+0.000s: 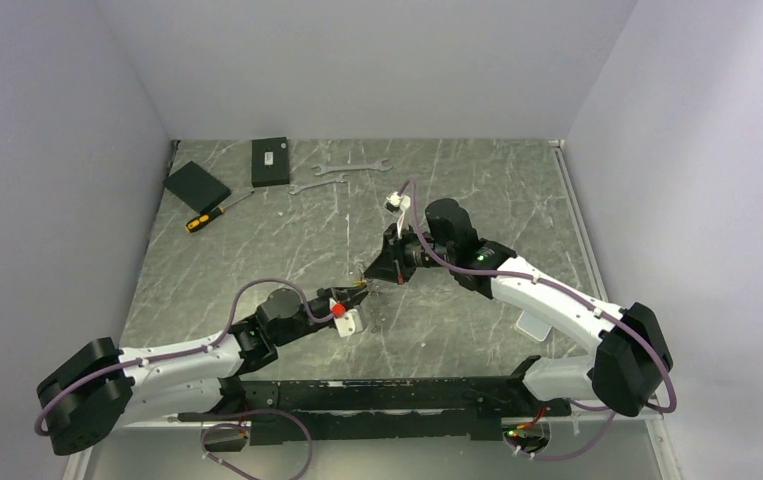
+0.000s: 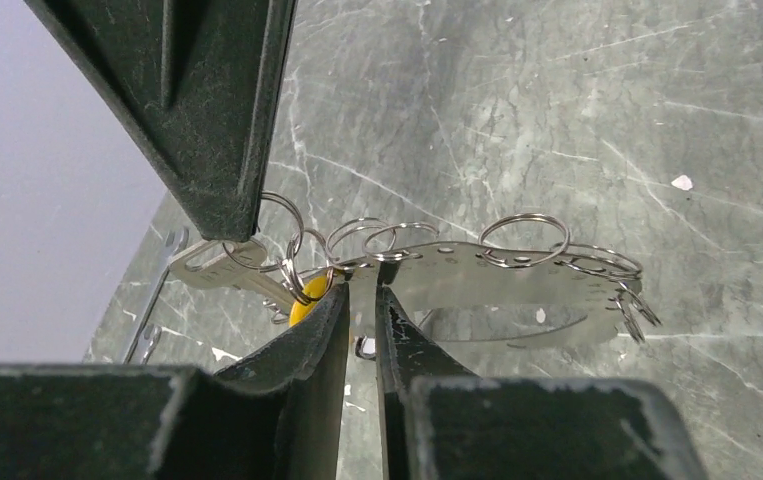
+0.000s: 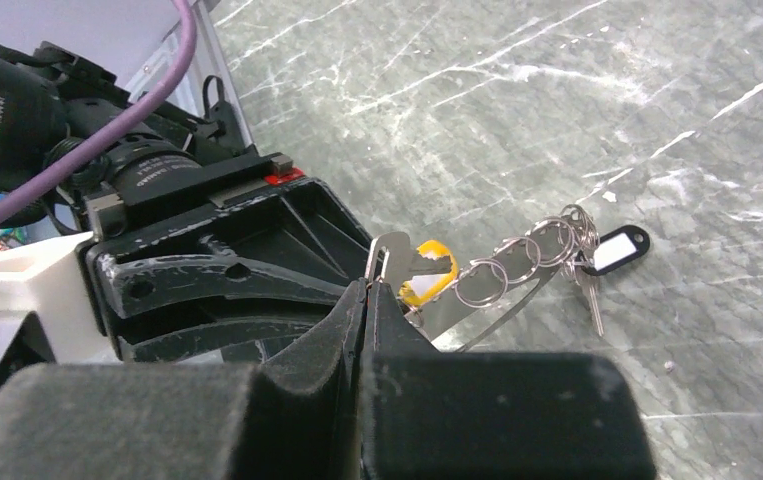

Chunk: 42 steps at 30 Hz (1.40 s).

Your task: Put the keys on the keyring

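Observation:
The keyring [image 2: 477,265] is a thin silvery curved band with holes and several small split rings along its rim, held well above the table. My left gripper [image 2: 362,290] is slightly open at its lower edge. My right gripper [image 3: 367,290] is shut on a flat silvery key [image 3: 387,255] at the ring's end; its finger [image 2: 227,150] shows above that key [image 2: 217,265]. A yellow tag [image 3: 435,275] hangs beside it. Small silver keys [image 3: 592,295] with a black tag [image 3: 612,250] hang from the ring's far end. Both grippers meet mid-table [image 1: 362,282].
Two silver wrenches [image 1: 352,167] [image 1: 307,187], two black boxes [image 1: 270,161] [image 1: 196,185] and a yellow-handled screwdriver [image 1: 212,215] lie at the back left. A white piece [image 1: 532,325] lies by the right arm. Walls close in on three sides.

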{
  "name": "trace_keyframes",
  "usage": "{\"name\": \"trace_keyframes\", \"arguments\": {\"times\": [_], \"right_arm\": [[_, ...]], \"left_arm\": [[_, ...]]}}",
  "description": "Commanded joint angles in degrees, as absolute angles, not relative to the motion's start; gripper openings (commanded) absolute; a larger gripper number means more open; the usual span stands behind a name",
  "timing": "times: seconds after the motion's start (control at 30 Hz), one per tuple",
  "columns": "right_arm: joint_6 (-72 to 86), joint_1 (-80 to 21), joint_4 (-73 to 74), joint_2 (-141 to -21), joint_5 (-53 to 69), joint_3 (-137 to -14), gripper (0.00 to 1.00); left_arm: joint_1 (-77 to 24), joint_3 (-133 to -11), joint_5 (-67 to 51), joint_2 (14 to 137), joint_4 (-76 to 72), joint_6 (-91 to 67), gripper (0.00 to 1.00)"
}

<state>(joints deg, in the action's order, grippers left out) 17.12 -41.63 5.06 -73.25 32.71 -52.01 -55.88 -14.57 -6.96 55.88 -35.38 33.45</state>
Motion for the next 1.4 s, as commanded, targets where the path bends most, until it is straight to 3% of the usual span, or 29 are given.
{"name": "trace_keyframes", "arguments": {"times": [0.0, 0.13, 0.73, 1.0, 1.37], "right_arm": [[17.63, -41.92, 0.26, -71.24, 34.71, -52.12, 0.00], [17.58, -41.95, 0.26, -71.28, 34.88, -51.77, 0.00], [16.33, -42.27, 2.56, -69.47, 32.93, -51.92, 0.00], [12.13, -42.28, 2.16, -65.81, 31.09, -51.77, 0.00], [8.88, -42.28, 1.19, -63.07, 36.28, -49.92, 0.00]], "left_arm": [[-56.07, -16.42, -3.77, 57.50, -43.48, 31.36, 0.20], [-56.07, -16.02, -2.27, 57.57, -45.43, 30.56, 0.28], [-56.07, -13.81, 5.73, 53.66, -45.55, 33.81, 0.31], [-56.07, -18.12, -2.92, 44.35, -26.27, 38.47, 0.33], [-56.25, -24.74, -2.18, 32.81, -11.48, 35.93, 0.31]]}}
